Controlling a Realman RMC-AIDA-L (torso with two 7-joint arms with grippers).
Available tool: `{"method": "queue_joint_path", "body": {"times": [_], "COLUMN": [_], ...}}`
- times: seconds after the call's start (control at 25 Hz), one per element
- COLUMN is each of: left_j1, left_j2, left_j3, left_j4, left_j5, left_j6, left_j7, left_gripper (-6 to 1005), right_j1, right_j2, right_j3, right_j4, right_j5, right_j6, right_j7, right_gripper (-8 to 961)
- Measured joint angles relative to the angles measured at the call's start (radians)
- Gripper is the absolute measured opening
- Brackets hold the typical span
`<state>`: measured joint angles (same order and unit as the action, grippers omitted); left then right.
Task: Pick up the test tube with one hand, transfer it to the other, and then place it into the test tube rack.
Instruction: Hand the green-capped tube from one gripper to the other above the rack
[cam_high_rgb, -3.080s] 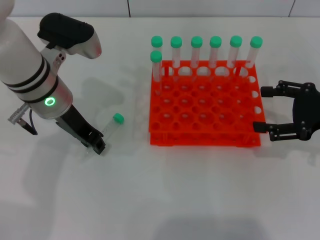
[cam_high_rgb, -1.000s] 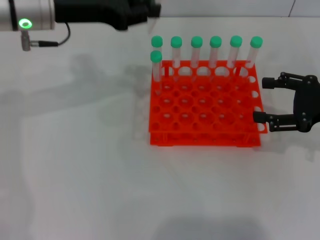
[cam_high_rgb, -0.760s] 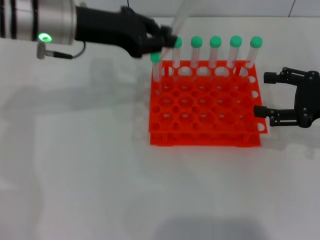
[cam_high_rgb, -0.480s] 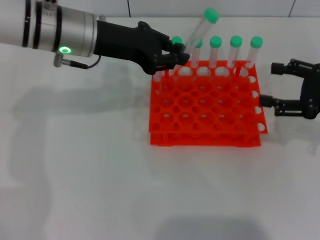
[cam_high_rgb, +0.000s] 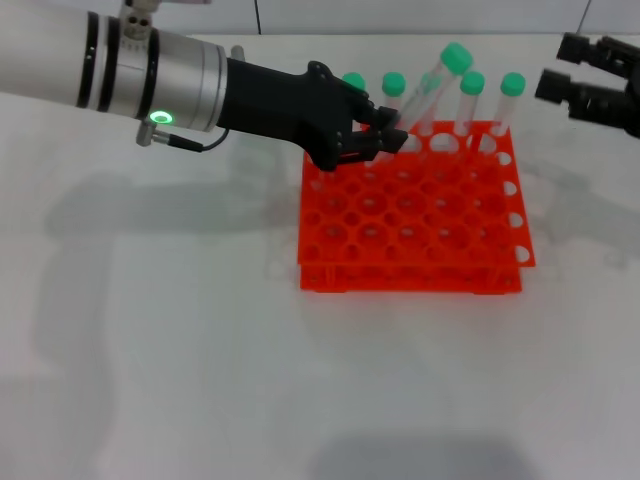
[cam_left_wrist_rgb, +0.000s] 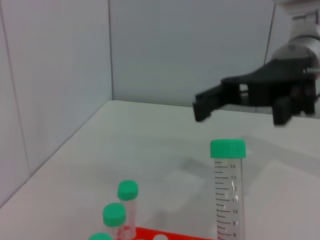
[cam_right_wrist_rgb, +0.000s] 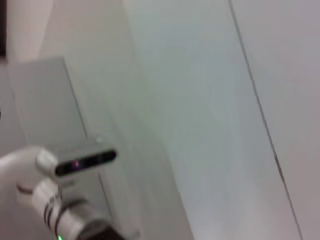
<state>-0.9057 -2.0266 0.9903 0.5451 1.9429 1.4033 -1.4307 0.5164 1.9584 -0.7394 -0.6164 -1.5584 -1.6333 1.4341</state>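
My left gripper (cam_high_rgb: 388, 141), on the arm with the green ring, is shut on the lower part of the test tube (cam_high_rgb: 432, 90). It holds the tube tilted over the back rows of the orange-red test tube rack (cam_high_rgb: 410, 275), green cap pointing up and right. In the left wrist view the tube (cam_left_wrist_rgb: 228, 197) stands close, with its green cap (cam_left_wrist_rgb: 227, 148) on top. My right gripper (cam_high_rgb: 557, 64) is open and empty, raised beyond the rack's far right corner, apart from the tube. It also shows in the left wrist view (cam_left_wrist_rgb: 248, 102), jaws spread, behind the cap.
Several other green-capped tubes (cam_high_rgb: 513, 100) stand in the rack's back row; some of their caps (cam_left_wrist_rgb: 127, 190) show in the left wrist view. The rack's front rows hold open holes. The right wrist view shows a pale wall and my left arm (cam_right_wrist_rgb: 60, 210) low down.
My left gripper picked the tube up from the table at the left and carried it right, over the rack's back rows. My right gripper rose from beside the rack toward the far right.
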Motion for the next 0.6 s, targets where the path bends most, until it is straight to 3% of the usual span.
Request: {"method": "queue_joint_path", "body": {"times": [0.16, 0.44, 0.6], "left_j1": [-0.011, -0.011, -0.011], "left_j2": [-0.009, -0.02, -0.022], "left_j3": [0.005, 0.007, 0.007], "left_j4": [0.003, 0.004, 0.004], "left_j5": [0.0, 0.001, 0.001], "left_j6": [-0.008, -0.01, -0.012], "left_j7": [0.0, 0.001, 0.001], "left_gripper": [245, 251, 254], "right_j1": [0.011, 0.045, 0.092], "right_j2": [0.007, 0.055, 0.062], "right_j3": [0.0, -0.005, -0.013], "right_j4": [0.076, 0.204, 0.338], "right_j5": [0.062, 0.124, 0.146], "right_j6": [-0.005, -0.007, -0.026], "right_j7": [-0.024, -0.171, -0.302], "right_gripper": [870, 855, 843]}}
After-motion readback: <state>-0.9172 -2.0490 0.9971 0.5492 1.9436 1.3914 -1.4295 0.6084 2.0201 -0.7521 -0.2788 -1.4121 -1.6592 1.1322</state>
